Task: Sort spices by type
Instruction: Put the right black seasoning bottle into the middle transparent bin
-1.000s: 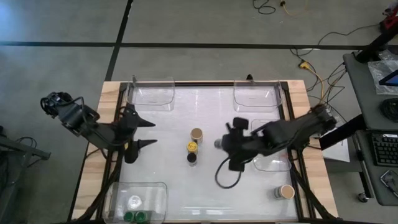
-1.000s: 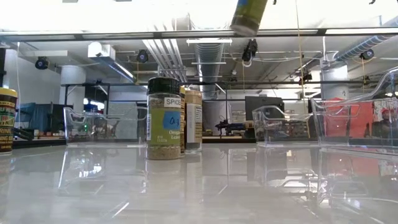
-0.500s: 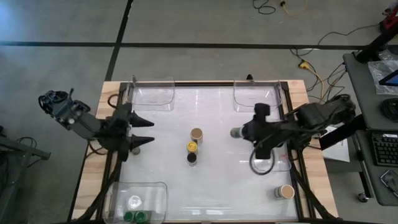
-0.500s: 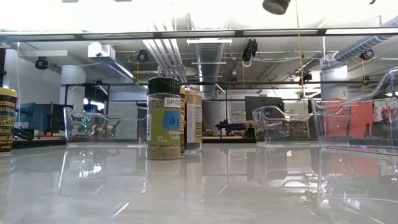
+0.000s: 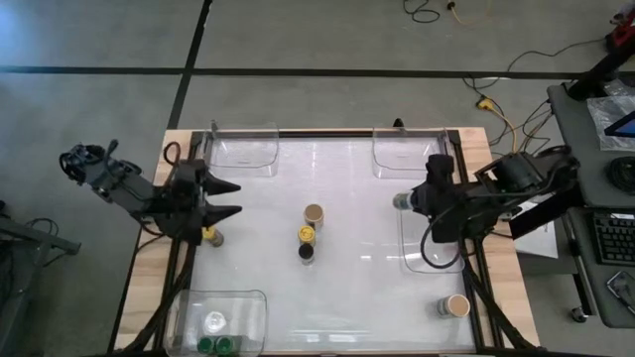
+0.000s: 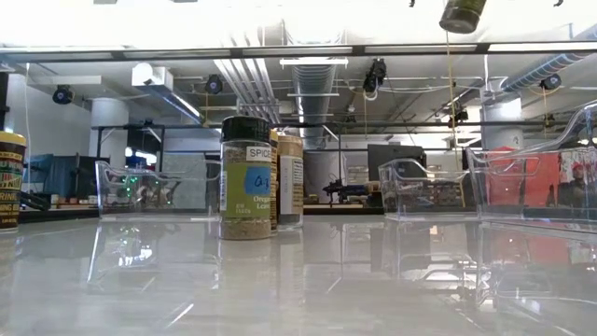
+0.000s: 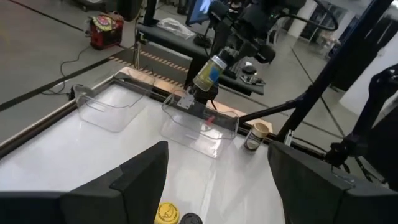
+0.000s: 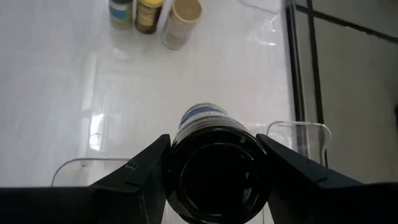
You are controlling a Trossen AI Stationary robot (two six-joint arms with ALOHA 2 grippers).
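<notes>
The black-lidded round spice jar [image 8: 214,163] is pinched between the two dark fingers of the right claw [image 8: 214,168], carried in the air above the clear rectangular plastic tray [image 5: 422,260] at the tabletop's right edge. Only the low view shows its underside hanging at the top of the picture [image 6: 463,14]; the left wrist view shows its yellowish contents and a label too small to read [image 7: 210,71].

Three jars stand in a row mid-tabletop: a tan-lidded jar [image 5: 314,214], a yellow-lidded jar [image 5: 307,234] and a black-lidded jar [image 5: 306,252]. In the low view the front jar's label [image 6: 246,177] reads "SPICE" on white, with a blue patch and "Oregano" partly legible below.

Another tan-lidded jar [image 5: 456,305] stands near the right corner. Green-lidded jars [image 5: 215,344] sit in a clear tray [image 5: 189,302] at the near left.

The left claw [image 5: 230,198] hangs spread and empty over the white tabletop's [image 5: 357,288] left side.
</notes>
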